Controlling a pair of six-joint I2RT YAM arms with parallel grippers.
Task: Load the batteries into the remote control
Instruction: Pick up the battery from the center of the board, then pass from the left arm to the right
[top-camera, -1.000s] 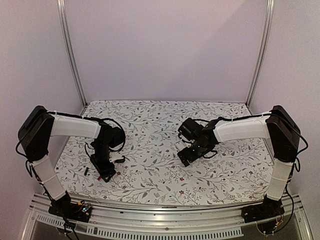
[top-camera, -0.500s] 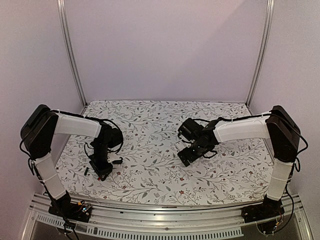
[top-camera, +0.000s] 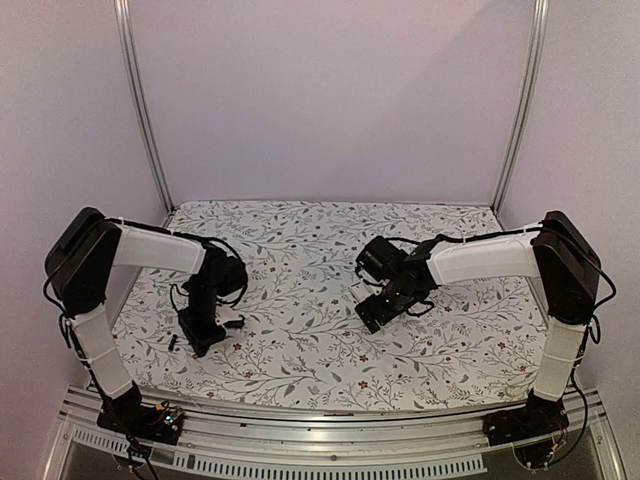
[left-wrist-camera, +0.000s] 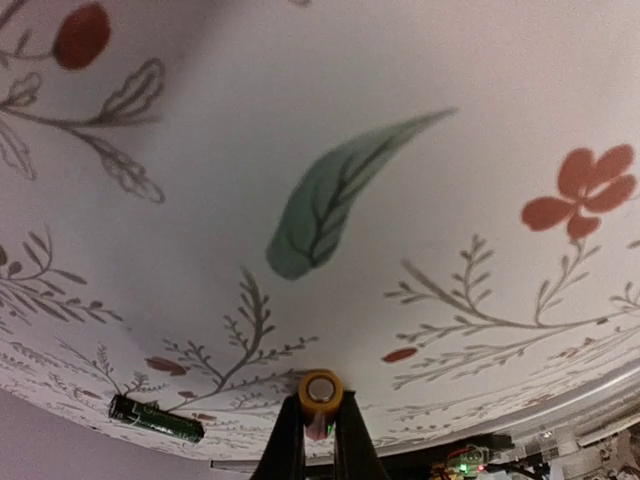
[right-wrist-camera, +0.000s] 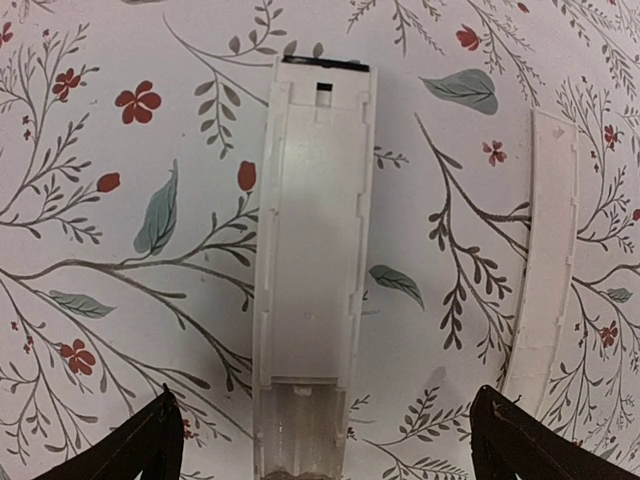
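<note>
A small black cylindrical battery (left-wrist-camera: 155, 418) lies on the floral-patterned tablecloth (top-camera: 300, 350) at the lower left of the left wrist view. Just right of it, at bottom centre, the left gripper (left-wrist-camera: 320, 440) is clenched on a small red-orange cylindrical battery (left-wrist-camera: 321, 389), seen end-on. Right of centre in the top view, the right gripper (top-camera: 372, 316) hangs spread wide, grasping nothing, over the slim white plastic remote control (right-wrist-camera: 312, 260). A thin white cover strip (right-wrist-camera: 545, 260) lies apart from the remote, near the right edge of the right wrist view.
</note>
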